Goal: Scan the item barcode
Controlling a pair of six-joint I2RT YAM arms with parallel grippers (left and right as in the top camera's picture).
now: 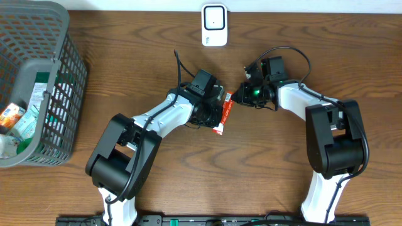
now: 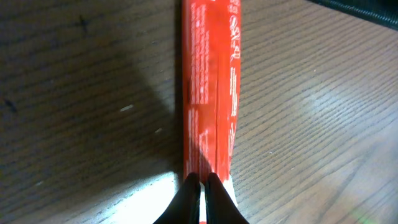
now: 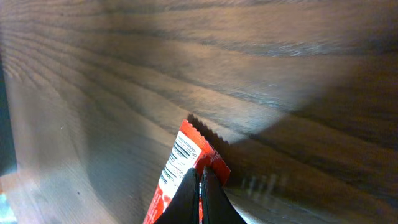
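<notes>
Basket (image 1: 66, 69) of grey mesh stands at the far left edge of the counter (image 1: 144, 37). It holds a jumble of packets (image 1: 19, 119) too small to tell apart.

The left arm reaches from the near edge toward the middle of the counter with its elbow bent. The left hand (image 1: 217, 113) is pinched fully together on the red packet (image 1: 219, 127), and its wrist view shows the fingertips (image 2: 194, 190) closed on one end of the wrapper, which lies broad face up over the wood.

The right arm bends in from the other side. The right hand (image 1: 237, 95) is also closed tight, nipping the packet's serrated end, where a barcode (image 3: 180, 151) shows just above its tips.

The packet sits mid-counter between both hands, near the white scanner (image 1: 214, 25) at the far edge but apart from it. Whether it touches the counter I cannot tell.
</notes>
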